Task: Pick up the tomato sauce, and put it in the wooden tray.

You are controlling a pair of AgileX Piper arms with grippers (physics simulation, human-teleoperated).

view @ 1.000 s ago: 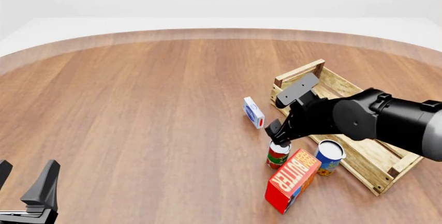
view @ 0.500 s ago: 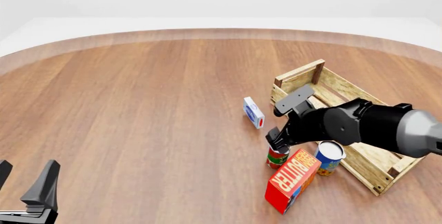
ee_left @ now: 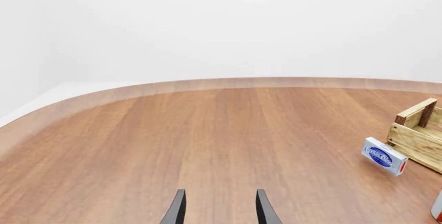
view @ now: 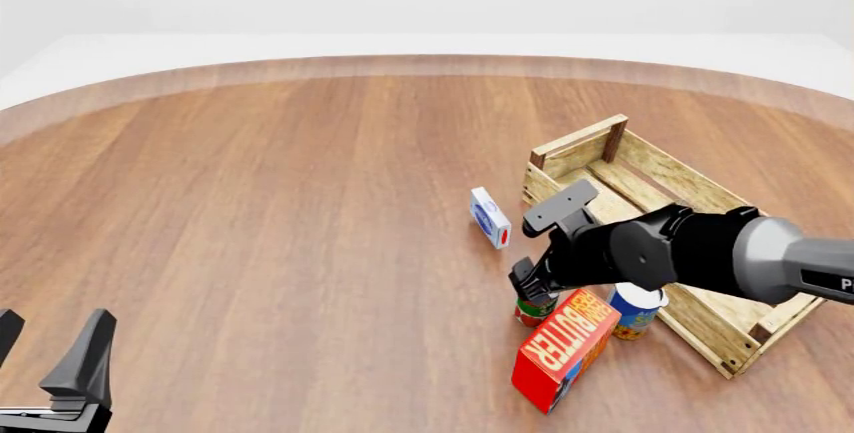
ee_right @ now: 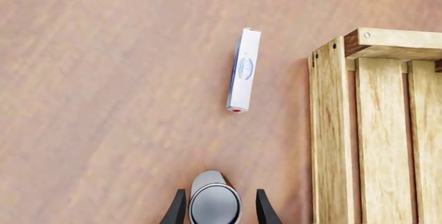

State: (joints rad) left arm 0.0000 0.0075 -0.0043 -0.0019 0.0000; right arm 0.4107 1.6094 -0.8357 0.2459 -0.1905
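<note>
The tomato sauce (view: 537, 312), a small can with a red and green label, stands on the table just left of the wooden tray (view: 699, 305). My right gripper (view: 533, 295) has come down over it from above and hides its top in the front view. In the right wrist view the can's silvery top (ee_right: 215, 204) sits between the two fingers (ee_right: 178, 209) with a small gap on each side, so the gripper (ee_right: 217, 211) is open around it. The tray (ee_right: 359, 131) lies close beside the can. My left gripper (view: 51, 368) is open and empty at the near left.
A red-orange butter box (view: 566, 346) leans right against the front of the tomato sauce. A blue-labelled can (view: 638, 311) stands between that box and the tray wall. A small white and blue box (view: 490, 217) (ee_right: 243, 69) (ee_left: 384, 155) stands behind them.
My right gripper has dropped lower, from just above the tomato sauce to around its top. The arm has sunk with it. The left arm has not moved.
</note>
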